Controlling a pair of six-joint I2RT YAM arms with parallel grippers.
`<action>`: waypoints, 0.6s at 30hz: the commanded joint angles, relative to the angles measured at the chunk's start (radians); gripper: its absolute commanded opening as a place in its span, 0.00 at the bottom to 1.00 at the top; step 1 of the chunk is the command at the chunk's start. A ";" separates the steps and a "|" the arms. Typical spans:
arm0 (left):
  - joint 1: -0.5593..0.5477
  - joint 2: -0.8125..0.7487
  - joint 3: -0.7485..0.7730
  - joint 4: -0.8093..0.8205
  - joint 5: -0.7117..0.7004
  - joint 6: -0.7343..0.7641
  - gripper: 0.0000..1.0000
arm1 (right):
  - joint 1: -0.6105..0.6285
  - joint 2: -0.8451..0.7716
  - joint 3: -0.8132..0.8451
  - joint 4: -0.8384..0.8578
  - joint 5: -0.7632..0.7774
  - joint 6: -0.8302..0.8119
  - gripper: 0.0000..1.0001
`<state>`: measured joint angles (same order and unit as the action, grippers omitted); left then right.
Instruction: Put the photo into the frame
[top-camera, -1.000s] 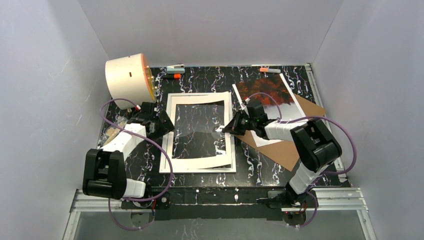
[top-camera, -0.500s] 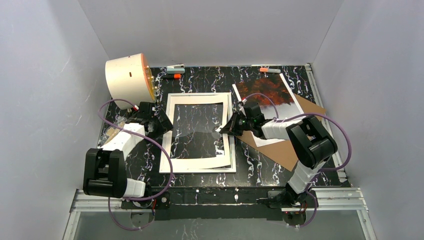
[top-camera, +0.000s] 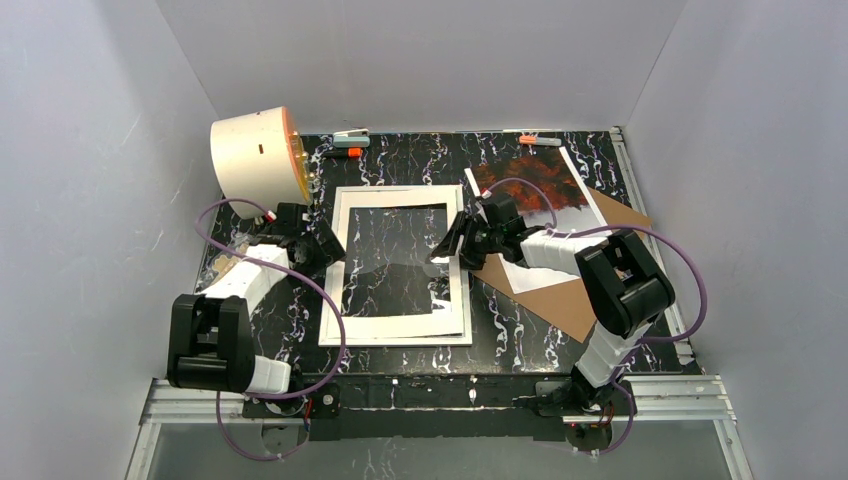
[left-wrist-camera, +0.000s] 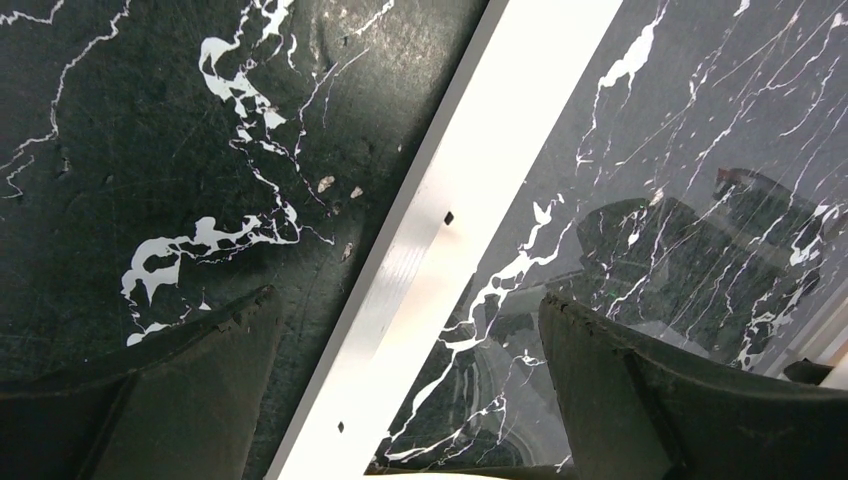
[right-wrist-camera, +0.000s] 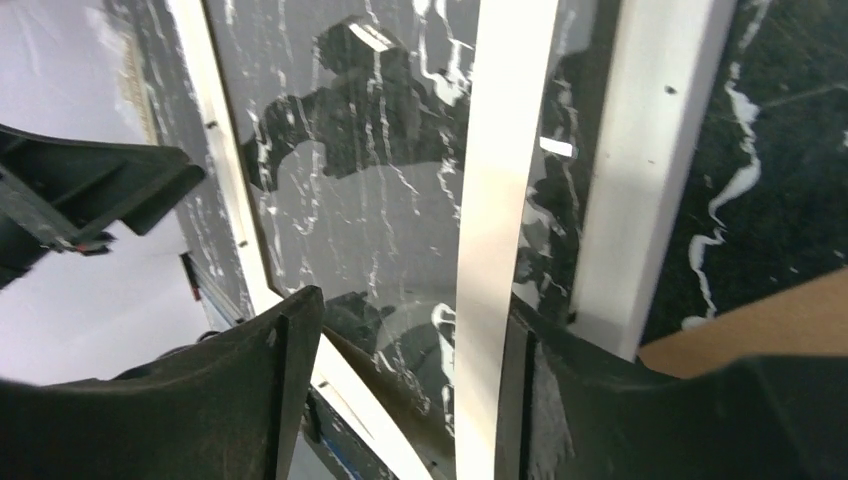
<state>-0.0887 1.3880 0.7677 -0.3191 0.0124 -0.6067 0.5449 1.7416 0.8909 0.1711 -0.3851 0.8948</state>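
Frame (top-camera: 395, 341) w/ mat (top-camera: 400, 325) inside; photo (top-camera: 565, 185) outside, partly on brown board (top-camera: 570, 300).

The top camera looks down from high above the near edge of the bench (top-camera: 420, 165), far enough back to take in its whole surface with the frame (top-camera: 400, 340) at the middle. The left wrist camera sits very close, facing down past the left claw (left-wrist-camera: 405, 300) onto the left edge of the frame (left-wrist-camera: 450, 190). The right wrist camera, equally near, looks past the right claw (right-wrist-camera: 410, 315) along the right edge of the frame (right-wrist-camera: 650, 150). All three views share the frame.
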 joint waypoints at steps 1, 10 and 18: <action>0.007 -0.010 0.051 -0.037 0.002 0.013 0.98 | 0.004 -0.052 0.025 -0.101 0.050 -0.027 0.73; 0.008 -0.019 0.112 -0.099 -0.055 0.020 0.98 | 0.007 -0.129 0.110 -0.388 0.224 -0.061 0.88; 0.009 -0.051 0.172 -0.132 -0.028 0.058 0.98 | 0.007 -0.230 0.141 -0.478 0.358 -0.126 0.83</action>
<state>-0.0868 1.3811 0.8978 -0.4076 -0.0212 -0.5831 0.5510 1.5726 0.9821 -0.2447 -0.1188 0.8227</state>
